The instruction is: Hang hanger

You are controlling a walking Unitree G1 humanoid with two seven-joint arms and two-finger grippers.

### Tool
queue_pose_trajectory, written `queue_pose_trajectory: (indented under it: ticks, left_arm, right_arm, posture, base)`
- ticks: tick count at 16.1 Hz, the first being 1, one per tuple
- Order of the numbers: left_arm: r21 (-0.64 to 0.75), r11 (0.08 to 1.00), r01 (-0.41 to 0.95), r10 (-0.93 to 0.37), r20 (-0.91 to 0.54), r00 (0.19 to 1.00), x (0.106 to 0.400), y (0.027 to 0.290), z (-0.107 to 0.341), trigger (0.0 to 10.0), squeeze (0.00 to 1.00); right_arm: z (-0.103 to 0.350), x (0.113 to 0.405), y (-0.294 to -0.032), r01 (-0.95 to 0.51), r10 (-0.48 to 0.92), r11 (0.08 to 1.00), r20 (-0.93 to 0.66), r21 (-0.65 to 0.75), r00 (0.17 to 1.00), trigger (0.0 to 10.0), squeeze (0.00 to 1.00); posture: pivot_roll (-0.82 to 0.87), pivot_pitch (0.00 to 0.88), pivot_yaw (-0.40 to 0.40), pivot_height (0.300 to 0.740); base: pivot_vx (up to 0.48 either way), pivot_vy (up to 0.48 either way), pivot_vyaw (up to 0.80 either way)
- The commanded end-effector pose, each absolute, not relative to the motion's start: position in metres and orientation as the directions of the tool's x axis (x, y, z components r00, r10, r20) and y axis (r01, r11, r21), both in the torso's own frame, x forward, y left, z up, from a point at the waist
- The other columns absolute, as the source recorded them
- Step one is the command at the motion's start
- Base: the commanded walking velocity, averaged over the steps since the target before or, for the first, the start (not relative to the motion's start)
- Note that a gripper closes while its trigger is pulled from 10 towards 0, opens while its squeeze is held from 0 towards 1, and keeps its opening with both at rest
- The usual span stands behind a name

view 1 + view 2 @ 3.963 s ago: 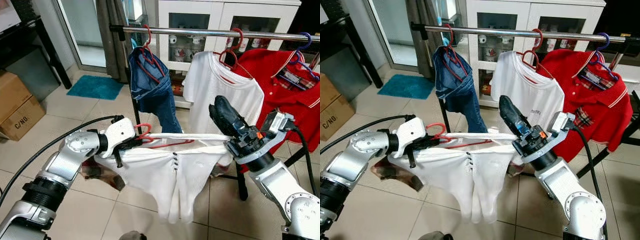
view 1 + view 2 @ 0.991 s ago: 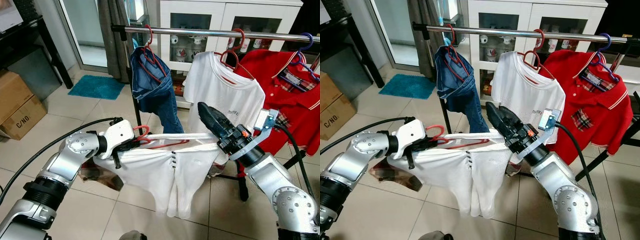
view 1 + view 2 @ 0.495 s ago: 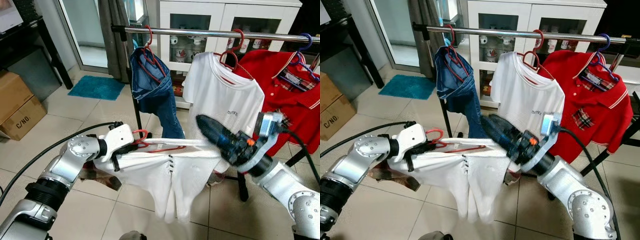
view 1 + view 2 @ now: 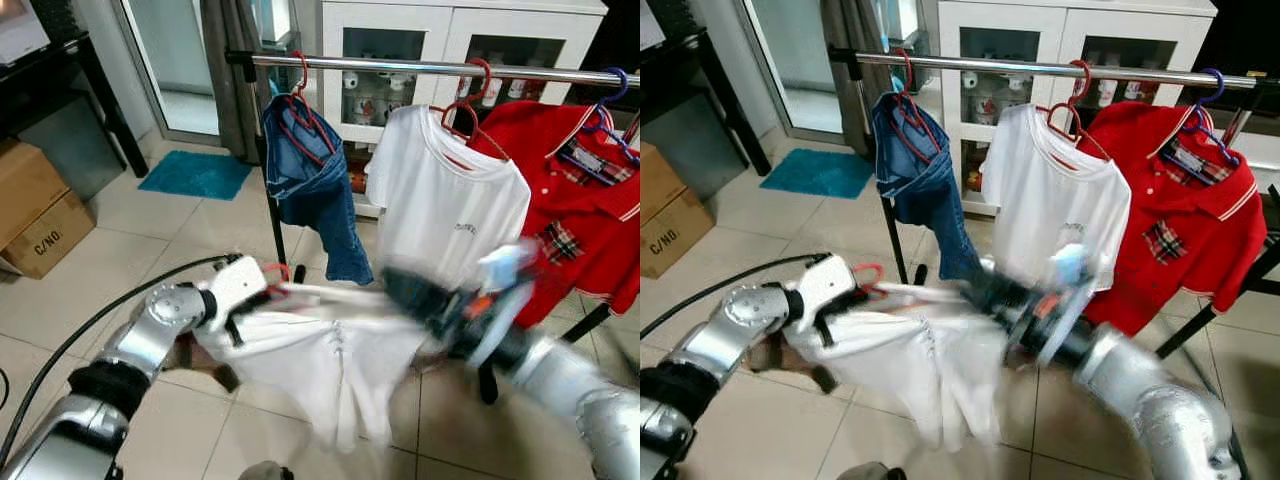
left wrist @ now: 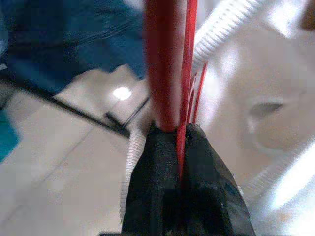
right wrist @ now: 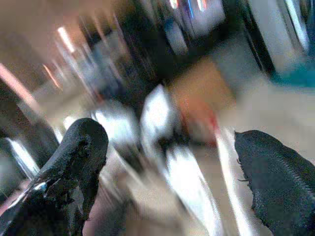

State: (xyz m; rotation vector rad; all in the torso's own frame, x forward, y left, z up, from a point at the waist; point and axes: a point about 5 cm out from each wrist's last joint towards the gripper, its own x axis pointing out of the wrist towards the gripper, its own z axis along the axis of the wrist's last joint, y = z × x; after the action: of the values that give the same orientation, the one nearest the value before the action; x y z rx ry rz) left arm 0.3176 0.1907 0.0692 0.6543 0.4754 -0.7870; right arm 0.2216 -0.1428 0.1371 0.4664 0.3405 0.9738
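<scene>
Left tool (image 5: 179, 147) pinches red hanger (image 5: 167, 64) below rail (image 4: 430, 67).

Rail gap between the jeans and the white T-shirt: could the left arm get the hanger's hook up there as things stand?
Probably yes. The left gripper pinches the red hanger, and the rail is bare there, but sits well above it.

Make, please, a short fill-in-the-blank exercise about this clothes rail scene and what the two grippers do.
1. The left gripper is shut on a hanger of ____ colour.
2. The garment draped on that hanger is ____ in colour.
3. On the rail, the garment nearest the robot's left is a pair of blue ____.
4. In the right wrist view, the jaws of the right gripper stand ____.

Missing words: red; white; jeans; open
</scene>
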Motion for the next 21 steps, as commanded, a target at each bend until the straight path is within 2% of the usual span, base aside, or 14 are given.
queue_pose_trajectory:
  ticks: [1, 3, 4, 5, 7, 8, 9, 11, 12, 13, 14, 15, 19, 21]
  left_arm:
    - [0.46, 0.656, 0.599, -0.277, -0.591, 0.758, 0.327, 0.238, 0.08, 0.0, 0.0]
    - [0.506, 0.69, 0.517, -0.282, -0.47, 0.837, 0.343, 0.237, 0.107, 0.0, 0.0]
    - [0.522, 0.712, 0.469, -0.281, -0.4, 0.872, 0.352, 0.236, 0.123, 0.0, 0.0]
    - [0.529, 0.728, 0.436, -0.275, -0.357, 0.893, 0.359, 0.236, 0.134, 0.0, 0.0]
    - [0.542, 0.718, 0.438, -0.276, -0.356, 0.893, 0.364, 0.235, 0.138, 0.0, 0.0]
    - [0.548, 0.708, 0.445, -0.277, -0.364, 0.889, 0.365, 0.234, 0.138, 0.0, 0.0]
    - [0.547, 0.715, 0.436, -0.282, -0.345, 0.895, 0.367, 0.232, 0.141, 0.0, 0.0]
    - [0.53, 0.742, 0.411, -0.288, -0.301, 0.909, 0.371, 0.229, 0.149, 0.0, 0.0]
    - [0.512, 0.761, 0.398, -0.295, -0.273, 0.916, 0.375, 0.227, 0.155, 0.0, 0.0]
    - [0.502, 0.768, 0.397, -0.3, -0.265, 0.916, 0.376, 0.226, 0.158, 0.0, 0.0]
    - [0.496, 0.769, 0.405, -0.301, -0.278, 0.912, 0.376, 0.226, 0.156, 0.0, 0.0]
    - [0.493, 0.763, 0.418, -0.297, -0.306, 0.905, 0.375, 0.227, 0.151, 0.0, 0.0]
    - [0.458, 0.737, 0.497, -0.299, -0.438, 0.848, 0.365, 0.227, 0.122, 0.0, 0.0]
    - [0.434, 0.744, 0.508, -0.288, -0.477, 0.83, 0.361, 0.228, 0.112, 0.0, 0.0]
  right_arm:
    - [0.129, 0.226, -0.152, -0.711, 0.805, 0.585, -0.169, 0.391, 0.569, 10.0, 0.0]
    - [0.126, 0.23, -0.148, -0.706, 0.783, 0.613, -0.158, 0.354, 0.601, 10.0, 0.0]
    - [0.132, 0.23, -0.143, -0.721, 0.786, 0.604, -0.101, 0.341, 0.61, 10.0, 0.0]
    - [0.136, 0.226, -0.137, -0.757, 0.812, 0.565, -0.062, 0.327, 0.58, 10.0, 0.0]
    - [0.151, 0.201, -0.126, -0.871, 0.923, 0.325, 0.076, 0.368, 0.377, 10.0, 0.0]
    - [0.154, 0.193, -0.125, -0.895, 0.945, 0.266, 0.087, 0.359, 0.315, 10.0, 0.0]
    - [0.15, 0.191, -0.126, -0.907, 0.953, 0.271, 0.042, 0.323, 0.3, 10.0, 0.0]
    - [0.133, 0.199, -0.128, -0.907, 0.923, 0.383, -0.122, 0.175, 0.366, 10.0, 0.0]
    - [0.124, 0.215, -0.132, -0.874, 0.855, 0.485, -0.191, -0.027, 0.481, 10.0, 0.0]
    - [0.129, 0.226, -0.132, -0.828, 0.819, 0.556, -0.122, -0.075, 0.561, 10.0, 0.0]
    - [0.14, 0.232, -0.13, -0.797, 0.797, 0.599, -0.029, -0.078, 0.603, 10.0, 0.0]
    - [0.151, 0.232, -0.129, -0.796, 0.796, 0.605, 0.05, -0.022, 0.603, 10.0, 0.0]
    - [0.162, 0.24, -0.132, -0.741, 0.723, 0.669, 0.185, 0.055, 0.666, 10.0, 0.0]
    - [0.168, 0.239, -0.132, -0.747, 0.71, 0.655, 0.244, 0.115, 0.66, 10.0, 0.0]
  posture:
    - [-0.09, 0.0, 0.069, 0.74]
    - [-0.08, 0.0, 0.066, 0.74]
    - [-0.08, 0.0, 0.066, 0.74]
    - [-0.08, 0.0, 0.066, 0.74]
    - [-0.08, 0.0, 0.067, 0.74]
    - [-0.08, 0.0, 0.069, 0.74]
    - [-0.08, 0.0, 0.069, 0.74]
    - [-0.09, 0.0, 0.072, 0.74]
    - [-0.09, 0.0, 0.075, 0.74]
    - [-0.09, 0.0, 0.075, 0.74]
    - [-0.09, 0.0, 0.075, 0.74]
    - [-0.08, 0.0, 0.069, 0.74]
    - [-0.08, 0.0, 0.067, 0.74]
    - [-0.08, 0.0, 0.066, 0.74]
  base:
    - [0.0, 0.0, 0.0]
    - [0.0, 0.0, 0.0]
    - [0.0, 0.0, 0.0]
    - [0.0, 0.0, 0.0]
    - [0.0, 0.0, 0.0]
    - [0.0, 0.0, 0.0]
    - [0.0, 0.0, 0.0]
    - [0.0, 0.0, 0.0]
    - [0.0, 0.0, 0.0]
    - [0.0, 0.0, 0.0]
    - [0.0, 0.0, 0.0]
    - [0.0, 0.0, 0.0]
    - [0.0, 0.0, 0.0]
    - [0.0, 0.0, 0.0]
